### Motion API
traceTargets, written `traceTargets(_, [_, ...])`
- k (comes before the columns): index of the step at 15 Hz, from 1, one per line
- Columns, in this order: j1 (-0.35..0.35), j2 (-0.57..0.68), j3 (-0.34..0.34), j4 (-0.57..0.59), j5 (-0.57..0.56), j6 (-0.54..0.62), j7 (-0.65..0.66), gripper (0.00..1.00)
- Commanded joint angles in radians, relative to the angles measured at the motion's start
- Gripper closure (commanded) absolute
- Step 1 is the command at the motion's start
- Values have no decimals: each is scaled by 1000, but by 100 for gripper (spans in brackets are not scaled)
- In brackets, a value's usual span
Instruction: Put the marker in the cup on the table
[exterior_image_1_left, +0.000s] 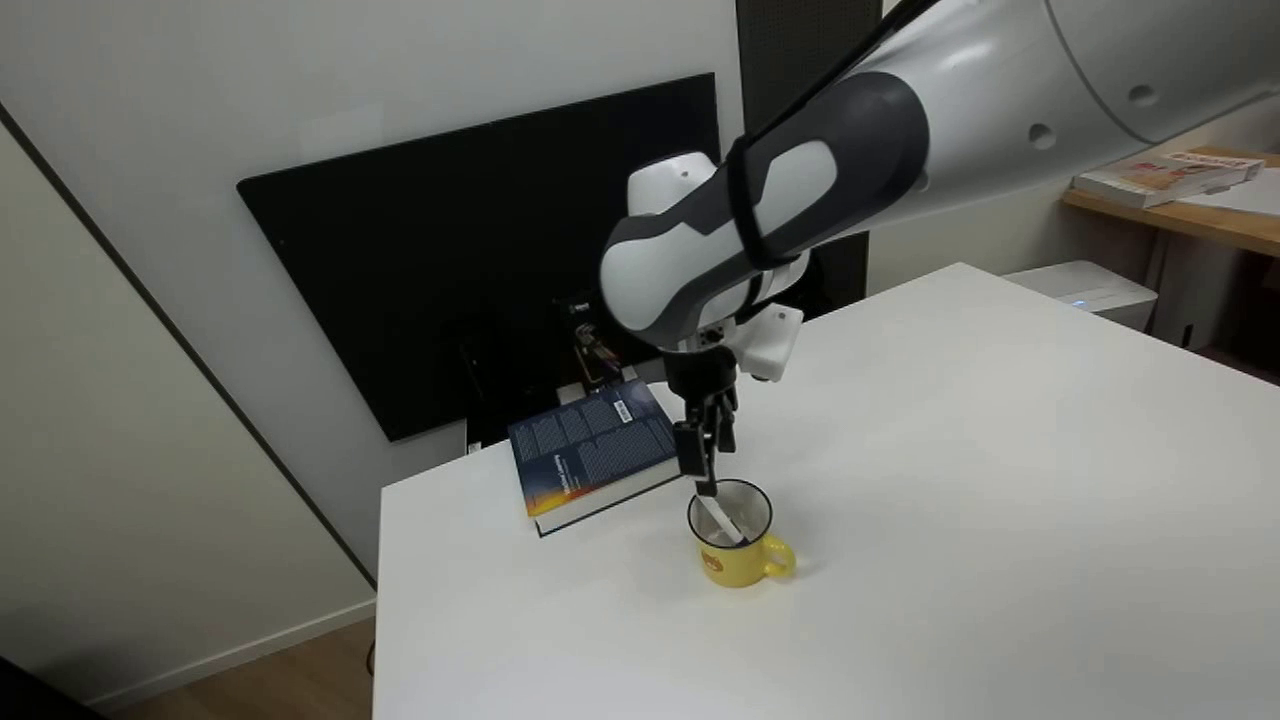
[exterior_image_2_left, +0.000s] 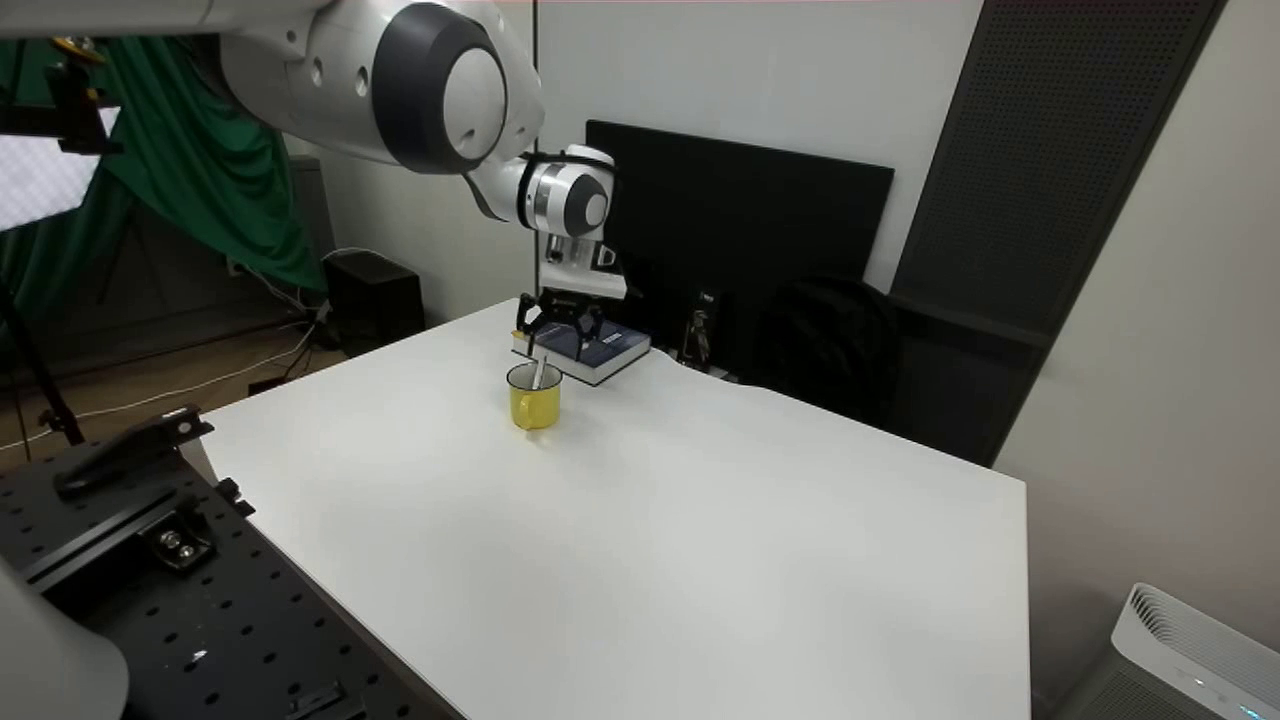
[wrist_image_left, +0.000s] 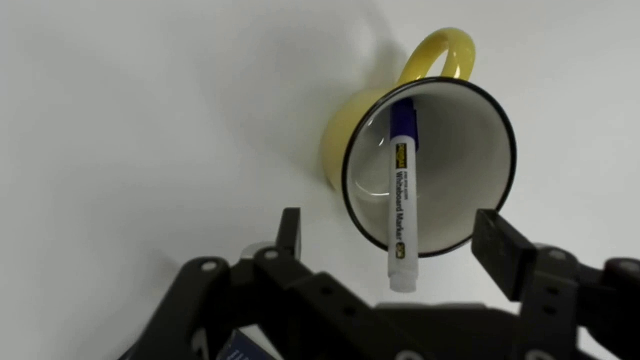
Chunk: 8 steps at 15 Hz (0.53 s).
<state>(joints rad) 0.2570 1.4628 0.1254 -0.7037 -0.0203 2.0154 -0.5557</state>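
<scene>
Inside one cup (wrist_image_left: 457, 160), one marker (wrist_image_left: 403, 200), one gripper (wrist_image_left: 388, 232) nearby

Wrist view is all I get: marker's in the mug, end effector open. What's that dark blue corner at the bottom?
Observer: In an exterior view it's a thick book, lying flat on the white table.
Operator: Any marking on the outside of the mug?
Observer: Yes, an exterior view shows a small reddish-brown emblem low on its side.
Operator: Am I down on the tabletop?
Observer: No. In an exterior view the end effector hangs above it.
</scene>
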Motion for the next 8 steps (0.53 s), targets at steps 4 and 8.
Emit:
traceTargets(4, [24, 1, 10, -32, -20, 138, 3, 0])
traceTargets(8, [31, 1, 8, -47, -26, 165, 12, 33])
